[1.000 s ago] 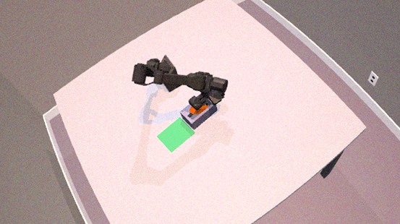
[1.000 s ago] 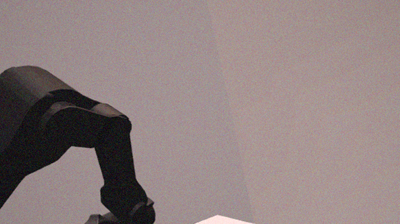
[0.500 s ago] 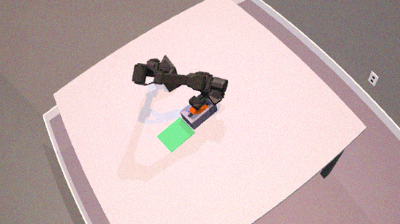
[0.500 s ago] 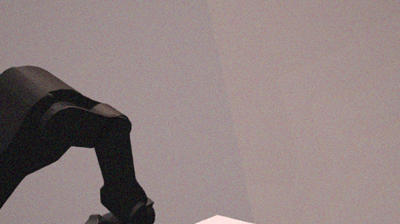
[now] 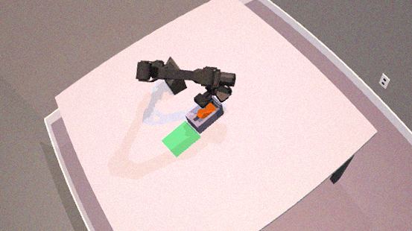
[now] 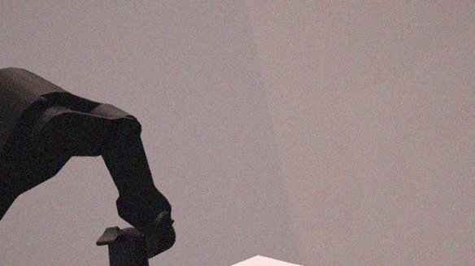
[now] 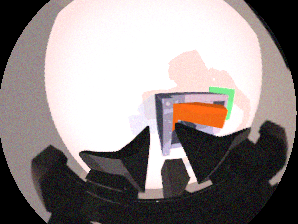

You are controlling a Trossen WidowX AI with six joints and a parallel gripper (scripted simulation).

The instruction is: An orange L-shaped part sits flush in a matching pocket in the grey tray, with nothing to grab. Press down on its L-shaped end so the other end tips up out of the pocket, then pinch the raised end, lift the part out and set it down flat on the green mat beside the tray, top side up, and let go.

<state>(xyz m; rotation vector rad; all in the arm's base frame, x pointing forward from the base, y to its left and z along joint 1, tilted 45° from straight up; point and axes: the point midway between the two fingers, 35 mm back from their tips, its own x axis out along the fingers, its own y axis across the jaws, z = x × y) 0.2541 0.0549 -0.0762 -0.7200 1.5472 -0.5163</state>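
A: Largest first. Table [image 5: 267,132], pale pink, carries everything. Arm [image 5: 184,75] reaches out from its base and bends down over the tray.

B: Mat [image 5: 180,139]?

A: Green, flat on the table, touching the tray's near corner. Nothing on it. Its closeness makes for a short carry, I judge.

B: Tray [image 5: 211,122] and part [image 5: 206,111]?

A: Grey tray, orange part in its pocket. Top view suggests the part sits tilted, one end raised; wrist view agrees roughly, the orange bar [image 7: 200,115] standing above the grey rim. Not certain how far.

B: Hand [image 7: 162,151]?

A: Fingers partly apart, gripping nothing. It hangs low at the tray's far end, one dark finger [image 7: 206,149] overlapping the orange. Likely drawn back after pressing the L end to tip the other up. Contact itself I cannot confirm.

B: Stage?

A: Tipping done, by my reading. Pinch, lift, placing not yet done.
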